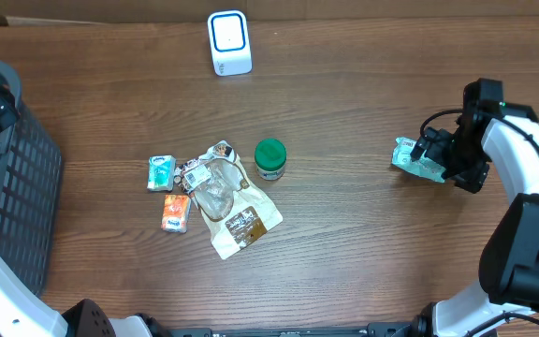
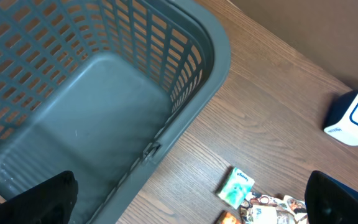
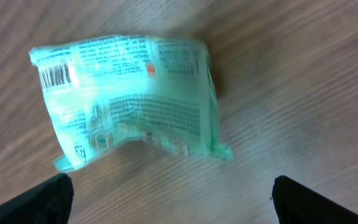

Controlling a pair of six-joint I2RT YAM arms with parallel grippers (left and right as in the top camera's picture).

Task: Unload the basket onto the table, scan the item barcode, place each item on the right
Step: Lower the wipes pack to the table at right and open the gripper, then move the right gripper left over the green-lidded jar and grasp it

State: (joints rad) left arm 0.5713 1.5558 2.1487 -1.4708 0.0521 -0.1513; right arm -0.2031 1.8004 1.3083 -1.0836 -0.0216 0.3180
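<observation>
Right hand [image 3: 169, 186] gapes over crinkled green packet [image 3: 129, 99]; left hand [image 2: 190, 180] spread above latticed basket [image 2: 211, 56]

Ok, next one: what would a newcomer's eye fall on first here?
The mint-green packet lying at the right of the table, barcode facing up, below the open right pincer. Next, the huddle of small packets and a green-lidded jar mid-table, and the white scanner at the far edge.

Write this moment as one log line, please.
right jaws: open, not holding green packet | packet: on table, barcode up | left jaws: open over basket
</observation>
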